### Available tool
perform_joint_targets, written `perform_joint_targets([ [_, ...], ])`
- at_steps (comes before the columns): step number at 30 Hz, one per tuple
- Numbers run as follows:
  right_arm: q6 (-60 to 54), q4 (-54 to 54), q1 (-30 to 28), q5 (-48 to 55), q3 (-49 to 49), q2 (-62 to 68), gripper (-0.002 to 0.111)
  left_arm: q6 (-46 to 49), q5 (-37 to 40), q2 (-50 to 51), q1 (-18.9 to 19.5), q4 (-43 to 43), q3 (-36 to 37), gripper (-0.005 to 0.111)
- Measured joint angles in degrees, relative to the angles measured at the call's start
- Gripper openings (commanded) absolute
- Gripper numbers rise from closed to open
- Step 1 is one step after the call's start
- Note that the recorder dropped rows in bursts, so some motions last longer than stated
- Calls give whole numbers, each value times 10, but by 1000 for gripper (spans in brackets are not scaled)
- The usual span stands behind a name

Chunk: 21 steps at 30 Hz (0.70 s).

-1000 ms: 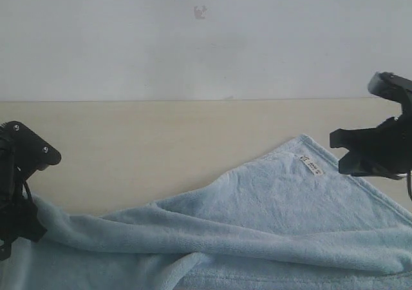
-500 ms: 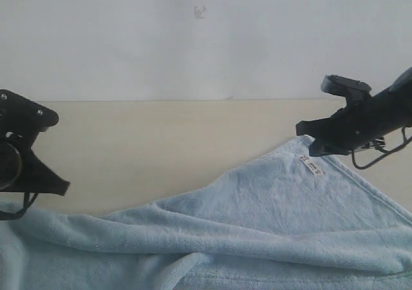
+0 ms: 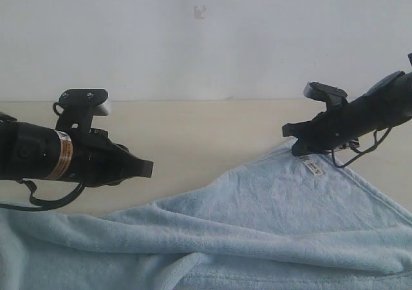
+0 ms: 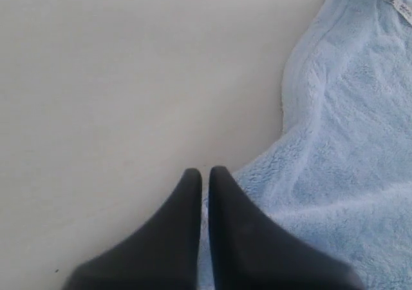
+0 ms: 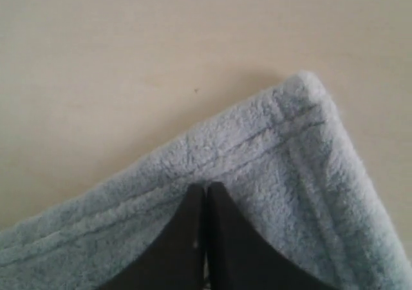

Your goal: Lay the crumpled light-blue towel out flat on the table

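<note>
**Both arms swing inward over the table, fingers pressed together**

Since half a second ago, both arms have turned toward the middle of the scene. The left arm was upright at the left edge and now lies nearly level, pointing right. The right arm has reached a little further left, over the towel's far corner.

On the left, the left gripper (image 3: 149, 167) hangs above the table (image 3: 193, 132), just beyond the towel's (image 3: 277, 206) far edge. In the left wrist view its two dark fingers (image 4: 187, 200) are clenched side by side with only a thin slit between them. Nothing is caught there. Their tips lie over bare table right beside the fleecy edge of the towel (image 4: 347, 142).

The towel covers the near part of the table from the left edge to the right edge of the scene. A long soft ridge of folded cloth runs across it. On the right it rises to a pointed far corner, and a small white tag (image 3: 312, 166) sits just below that point.

On the right, the right gripper (image 3: 291, 140) sits at that corner and hides its tip in the exterior view. In the right wrist view its fingers (image 5: 222, 225) are also clenched. They lie over the stitched hem (image 5: 257, 145) with no cloth pinched between them. Whether they touch the cloth cannot be told.

Behind the table stands a plain white wall (image 3: 193, 45).
</note>
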Motion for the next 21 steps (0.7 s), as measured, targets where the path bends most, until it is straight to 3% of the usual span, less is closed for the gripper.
perform_joint_targets([
  [5,13,-23,0,-11,-2,5,0,-1,-7,0,0,2,0,4],
  [11,128,-104,-9,-40,-12,9,0,-1,-7,0,0,2,0,4],
  [21,219,-132,-161,-51,-12,10,0,1,30,0,0,4,0,4],
])
